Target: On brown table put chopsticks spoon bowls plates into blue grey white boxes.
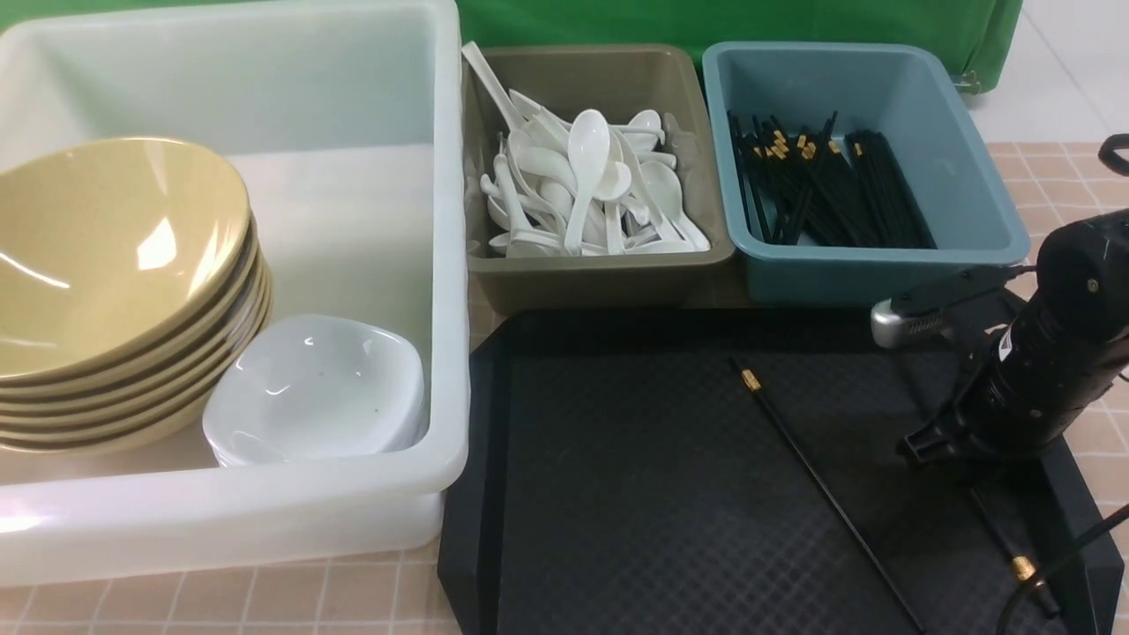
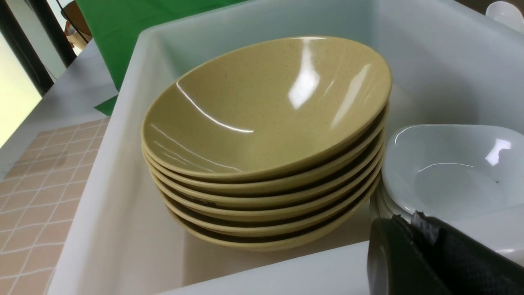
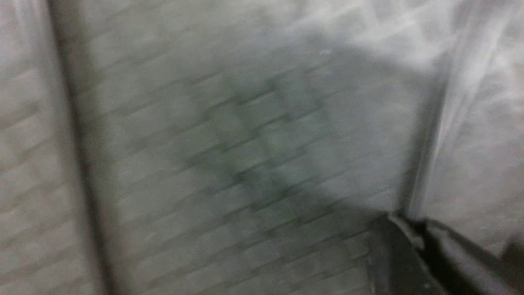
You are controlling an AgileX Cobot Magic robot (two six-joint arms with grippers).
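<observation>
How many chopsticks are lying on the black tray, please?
2. One chopstick lies diagonally across the middle of the black tray; the second chopstick lies near its right edge, partly under the right arm. More may be hidden beneath that arm.

Glossy speckled mustard bowls (image 1: 106,256), glossy white plates (image 1: 313,392), smooth translucent plastic white box (image 1: 448,265), matt black tray (image 1: 617,494) with diamond-embossed texture.
</observation>
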